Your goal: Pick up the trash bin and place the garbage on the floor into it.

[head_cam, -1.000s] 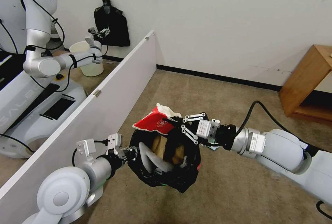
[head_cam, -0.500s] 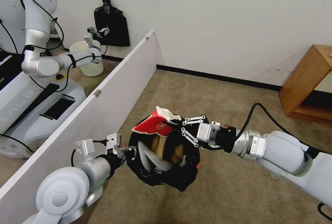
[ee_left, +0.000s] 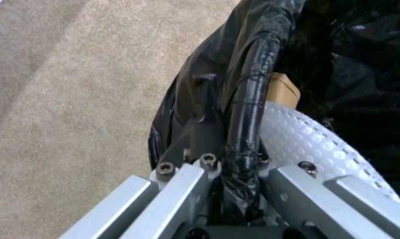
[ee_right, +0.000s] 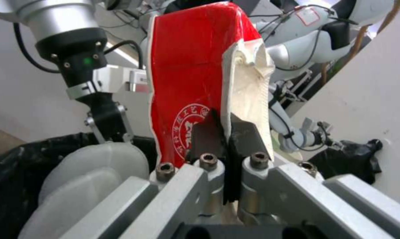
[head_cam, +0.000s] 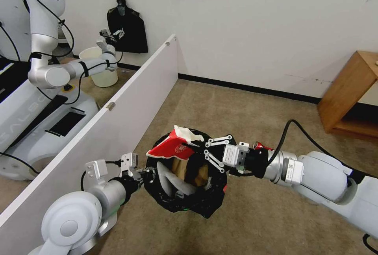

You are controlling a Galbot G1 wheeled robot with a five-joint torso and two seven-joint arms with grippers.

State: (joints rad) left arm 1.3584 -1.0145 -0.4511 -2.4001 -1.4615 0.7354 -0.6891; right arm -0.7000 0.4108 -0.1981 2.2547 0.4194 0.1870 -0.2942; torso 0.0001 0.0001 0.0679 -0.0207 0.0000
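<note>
Currently: trash bin (head_cam: 185, 184) held off the floor (head_cam: 252, 105) by left gripper (head_cam: 149, 174), jaws clamped narrow on the near rim, pinching a fold of the glossy, crinkly black bag liner (ee_left: 248, 109). Red bin wall peeking out at the far side under the liner. Bin roughly round, tilted slightly, mouth up.

Right gripper (head_cam: 199, 148) reaching in from the right over the bin mouth, black pads closed tight on the red paper carton (head_cam: 171, 148). Carton flat and creased, glossy red face with a white round printed seal, torn white paper inner edge at the top (ee_right: 248, 66). Held above the rim on the wall side, not yet inside.

Inside the bin: white slipper (head_cam: 173, 182) with a dimpled, bumpy sole (ee_left: 306, 139), curved against the liner; brown cardboard piece (head_cam: 181, 168), matte with squared corners, beside it. Same slipper smooth and rounded in right wrist view (ee_right: 93, 172).

Floor: beige-brown short-pile carpet, black baseboard along the white wall. White flat partition board (head_cam: 118, 121) on the left, metal clip on its top edge. Wooden cabinet (head_cam: 350, 93) at right against the wall, well apart from the bin
</note>
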